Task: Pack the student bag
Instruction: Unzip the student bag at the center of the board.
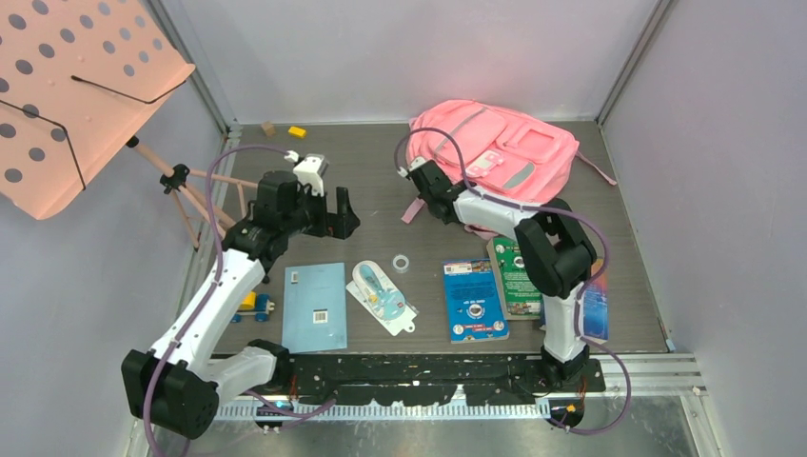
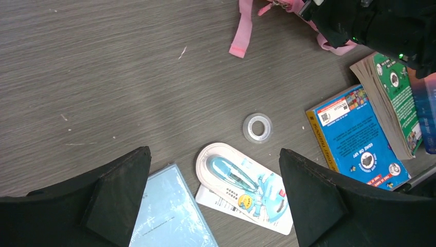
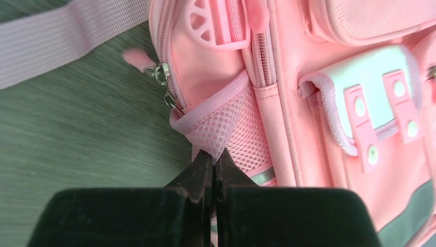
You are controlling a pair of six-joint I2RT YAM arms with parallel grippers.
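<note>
Bag (image 1: 495, 152) lies flat at the desk's (image 1: 381, 190) far right. Right end effector (image 3: 213, 160) is clenched on its mesh side pocket (image 3: 226, 123); left end effector (image 2: 213, 154) hovers released above bare desk, left of a tape roll (image 2: 257, 127).

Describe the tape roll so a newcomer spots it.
From the big pink fabric backpack, come toward the grey table's near edge. Between the white blister pack and the blue paperback lies the small clear tape ring: the only round, see-through thing.
</note>
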